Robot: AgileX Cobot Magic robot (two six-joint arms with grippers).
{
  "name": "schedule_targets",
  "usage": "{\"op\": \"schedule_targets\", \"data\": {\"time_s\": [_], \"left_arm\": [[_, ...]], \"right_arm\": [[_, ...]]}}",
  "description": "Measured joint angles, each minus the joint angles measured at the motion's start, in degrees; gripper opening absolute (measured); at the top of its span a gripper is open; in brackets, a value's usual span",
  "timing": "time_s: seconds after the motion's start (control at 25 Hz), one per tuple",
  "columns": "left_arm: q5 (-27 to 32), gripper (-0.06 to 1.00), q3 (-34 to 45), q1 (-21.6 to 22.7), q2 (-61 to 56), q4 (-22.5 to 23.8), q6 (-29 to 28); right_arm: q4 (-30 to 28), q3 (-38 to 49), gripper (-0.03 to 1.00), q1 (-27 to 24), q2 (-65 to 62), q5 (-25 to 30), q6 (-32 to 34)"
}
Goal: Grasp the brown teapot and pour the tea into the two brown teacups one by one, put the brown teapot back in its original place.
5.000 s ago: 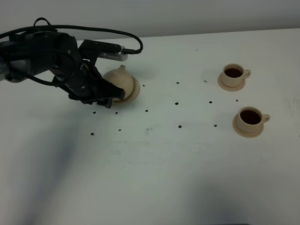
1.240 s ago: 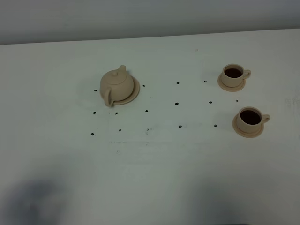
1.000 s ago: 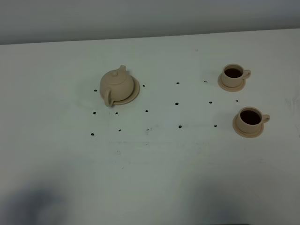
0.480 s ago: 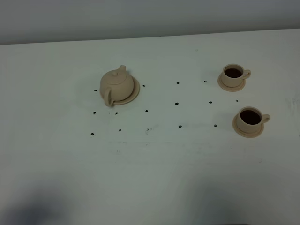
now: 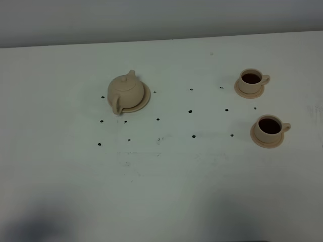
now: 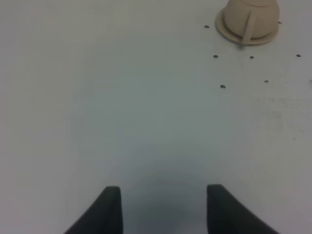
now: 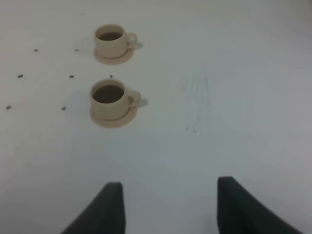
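The brown teapot sits upright on its wide tan saucer, the original place, at the left middle of the table; the left wrist view shows the teapot far ahead of my left gripper, which stands open and empty over bare table. The two brown teacups, the far one and the near one, rest on their saucers at the right, both holding dark tea. In the right wrist view the two teacups lie well ahead of my open, empty right gripper. Neither arm shows in the exterior view.
The white table carries a scatter of small dark dots between the teapot and the cups. A pale wall runs along the far edge. Faint shadow lies at the near left corner.
Five seconds ago my left arm was at the teapot; it has withdrawn out of the exterior view. Over the last second only the shadow at the near left has shrunk.
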Motion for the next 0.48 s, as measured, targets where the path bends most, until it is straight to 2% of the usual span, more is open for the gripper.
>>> {"op": "schedule_targets", "data": {"time_s": [0.48], "left_arm": [[0.0,0.43,0.0,0.0,0.0,0.02,-0.32]], "right_arm": [[0.0,0.0,0.42,0.0,0.0,0.0,0.0]]}}
